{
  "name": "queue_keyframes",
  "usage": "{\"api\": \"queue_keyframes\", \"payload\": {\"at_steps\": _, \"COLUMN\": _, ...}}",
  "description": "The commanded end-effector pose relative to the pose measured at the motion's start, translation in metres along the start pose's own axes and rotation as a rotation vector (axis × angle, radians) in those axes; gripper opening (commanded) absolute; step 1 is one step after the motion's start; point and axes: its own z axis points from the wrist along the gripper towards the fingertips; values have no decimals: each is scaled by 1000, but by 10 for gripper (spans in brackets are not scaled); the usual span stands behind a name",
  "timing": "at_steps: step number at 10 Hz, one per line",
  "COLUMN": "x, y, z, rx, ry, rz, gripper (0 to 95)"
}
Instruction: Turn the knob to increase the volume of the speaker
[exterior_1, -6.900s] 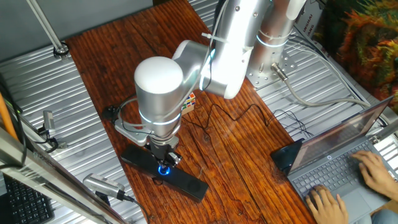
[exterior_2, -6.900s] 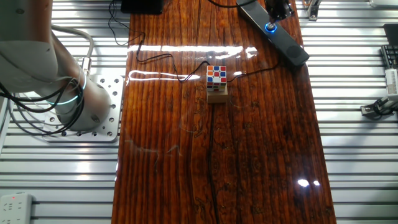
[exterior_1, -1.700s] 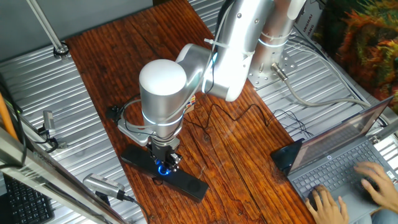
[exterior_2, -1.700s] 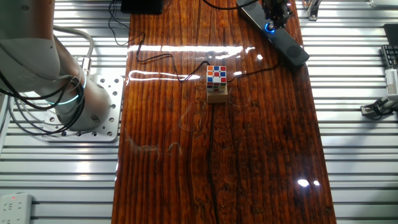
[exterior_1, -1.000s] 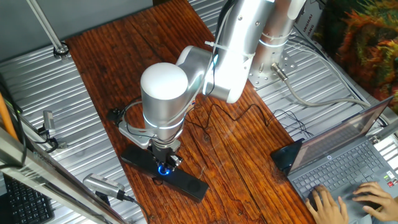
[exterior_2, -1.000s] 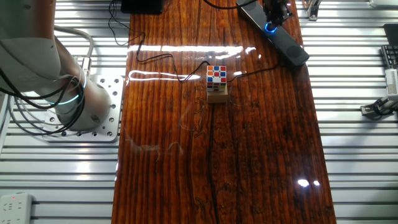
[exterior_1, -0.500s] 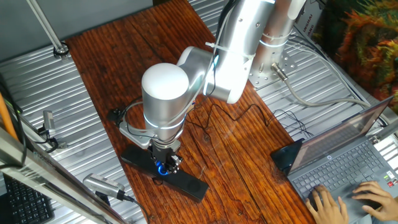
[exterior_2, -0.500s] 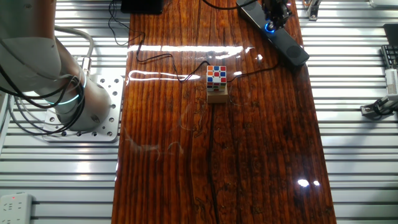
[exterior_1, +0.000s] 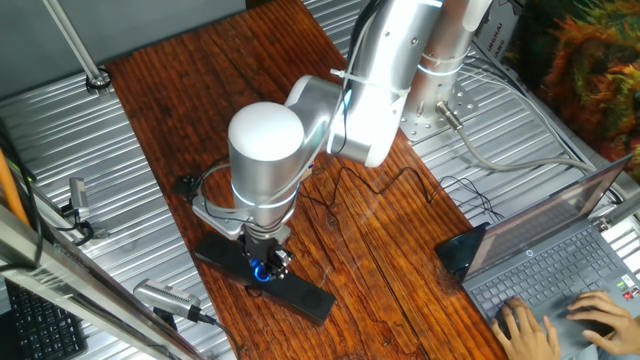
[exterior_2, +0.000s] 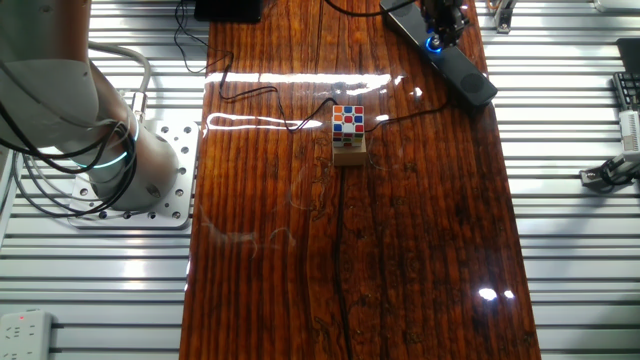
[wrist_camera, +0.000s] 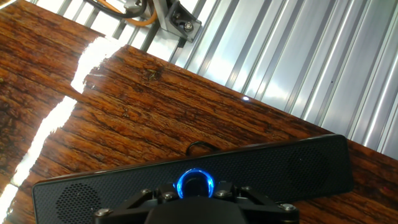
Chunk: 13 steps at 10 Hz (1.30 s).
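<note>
Where the dark wooden desk met the ribbed metal bench at its near-left corner, the speaker lay slantwise, one rounded end close to the desk's edge and a metal cylinder on the bench just beyond it. The gripper stood straight down over the middle of the bar, its fingers set at either side of the knob, whose blue ring glowed between them in the hand view; whether the pads pressed the dial or merely flanked it could not be told. Open wood ran away from the speaker toward a coloured cube on a small block, which sat well apart near the desk's middle with a thin black cable looping past it. In the other fixed view the speaker was cut off by the top of the frame. From the first fixed camera the gripper hid only a small middle part of the bar, and the fingertips were too dark to separate. A laptop with two hands on it occupied the far right.
</note>
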Motion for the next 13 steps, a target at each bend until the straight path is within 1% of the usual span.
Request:
{"api": "queue_keyframes", "payload": {"at_steps": 1, "x": 0, "y": 0, "z": 1, "rx": 4, "ry": -3, "rz": 2, "gripper": 380}}
{"api": "queue_keyframes", "payload": {"at_steps": 9, "x": -1, "y": 0, "z": 4, "rx": 8, "ry": -10, "rz": 1, "gripper": 380}}
{"api": "queue_keyframes", "payload": {"at_steps": 13, "x": -1, "y": 0, "z": 4, "rx": 12, "ry": -7, "rz": -2, "gripper": 380}}
